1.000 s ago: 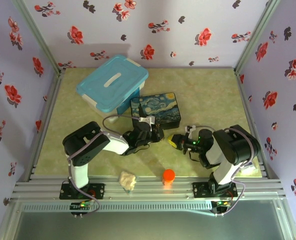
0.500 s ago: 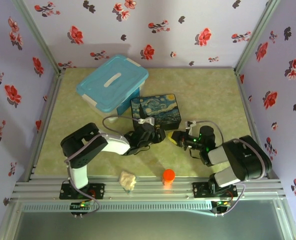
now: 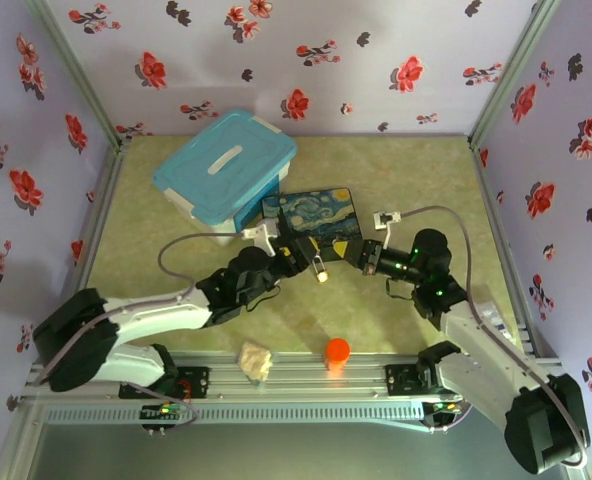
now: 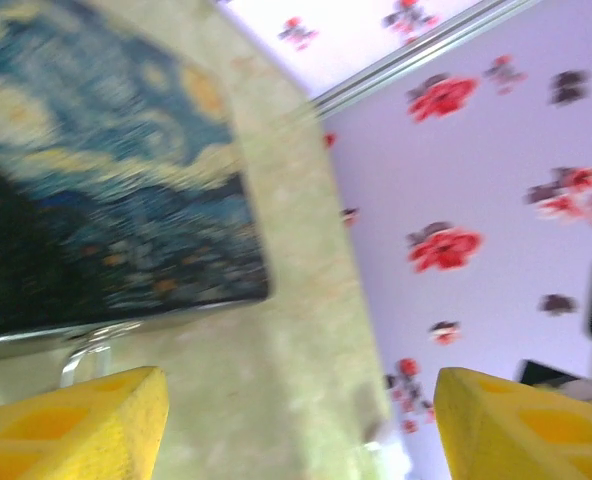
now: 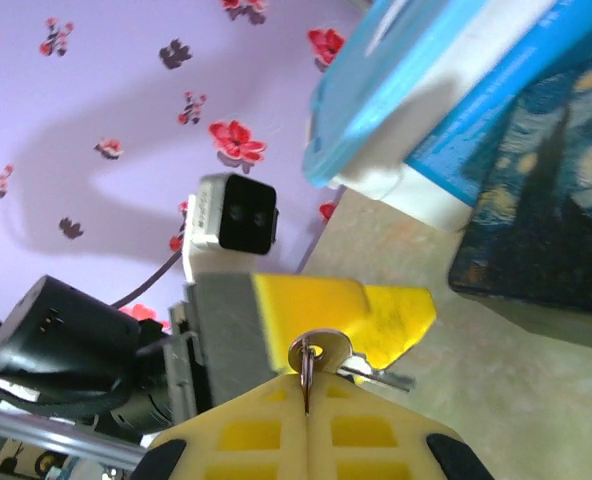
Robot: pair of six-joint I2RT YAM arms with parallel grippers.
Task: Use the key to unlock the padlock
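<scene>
My right gripper [image 3: 348, 252] is shut on the key [image 5: 319, 352]. The key's round head with a hole sticks up from between the closed yellow fingers [image 5: 376, 435], and a thin silver shaft [image 5: 378, 379] juts out to its right. A tiny object that looks like the padlock [image 3: 319, 268] hangs between the two grippers, too small to read clearly. My left gripper [image 3: 298, 252] faces the right one, its yellow finger [image 5: 361, 310] just behind the key. In the left wrist view the left gripper [image 4: 301, 425] is wide open with nothing between its fingers.
The Starry Night box [image 3: 311, 215] lies just beyond both grippers, and a blue-lidded plastic box [image 3: 226, 165] stands behind it. An orange cap [image 3: 337, 350] and a crumpled beige lump [image 3: 256, 360] sit near the front rail. Flowered walls close in three sides.
Both arms have stretched out and lifted, carrying the grippers a little further towards the Starry Night box. The two grippers have moved slightly further apart.
</scene>
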